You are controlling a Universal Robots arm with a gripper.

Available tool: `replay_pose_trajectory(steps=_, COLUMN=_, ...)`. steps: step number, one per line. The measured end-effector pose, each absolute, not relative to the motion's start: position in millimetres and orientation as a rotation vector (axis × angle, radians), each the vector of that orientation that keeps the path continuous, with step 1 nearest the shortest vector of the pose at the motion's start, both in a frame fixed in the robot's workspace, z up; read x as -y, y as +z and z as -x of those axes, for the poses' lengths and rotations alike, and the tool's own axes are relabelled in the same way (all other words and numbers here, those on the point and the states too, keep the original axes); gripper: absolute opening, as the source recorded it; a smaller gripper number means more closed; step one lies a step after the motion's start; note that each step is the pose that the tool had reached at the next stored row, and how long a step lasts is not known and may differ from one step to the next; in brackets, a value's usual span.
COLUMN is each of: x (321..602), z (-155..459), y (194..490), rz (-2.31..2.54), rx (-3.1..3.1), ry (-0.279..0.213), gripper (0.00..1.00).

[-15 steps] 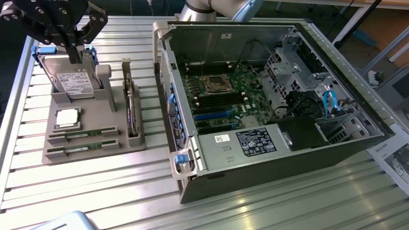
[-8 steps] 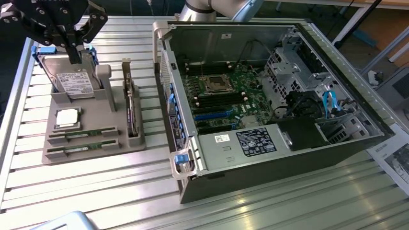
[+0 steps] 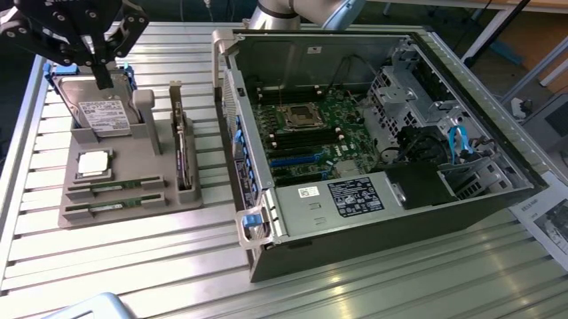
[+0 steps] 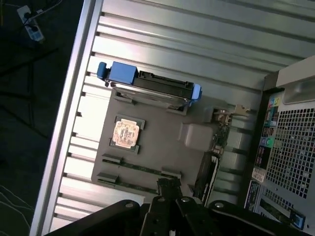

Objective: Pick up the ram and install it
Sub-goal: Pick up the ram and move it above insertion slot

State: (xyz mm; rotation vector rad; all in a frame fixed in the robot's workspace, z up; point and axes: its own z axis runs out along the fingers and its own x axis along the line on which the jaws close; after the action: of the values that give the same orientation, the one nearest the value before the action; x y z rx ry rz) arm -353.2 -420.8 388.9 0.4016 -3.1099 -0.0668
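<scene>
Above the hard drive (image 3: 106,116) on the grey holder (image 3: 133,159), the claw (image 3: 104,81) hangs pinched narrow, holding nothing; the ram (image 3: 116,184) stands on its long edge in a slot at the holder's opposite end, its twin (image 3: 114,205) just beside it; the open computer case (image 3: 310,209) stands on the bench (image 3: 133,266) toward the exterior view's right.

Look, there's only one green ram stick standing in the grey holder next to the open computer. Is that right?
Not quite. There are two: the first ram stick and the second ram stick stand side by side in the grey holder. The exterior view shows them both. The rest is right: the holder sits next to the open computer.
</scene>
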Motion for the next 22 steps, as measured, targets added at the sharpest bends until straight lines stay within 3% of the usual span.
replay_pose_trajectory(steps=22, x=420.8, z=353.2, y=388.9, rz=-1.174, rx=2.896, ry=-0.062, gripper=0.10)
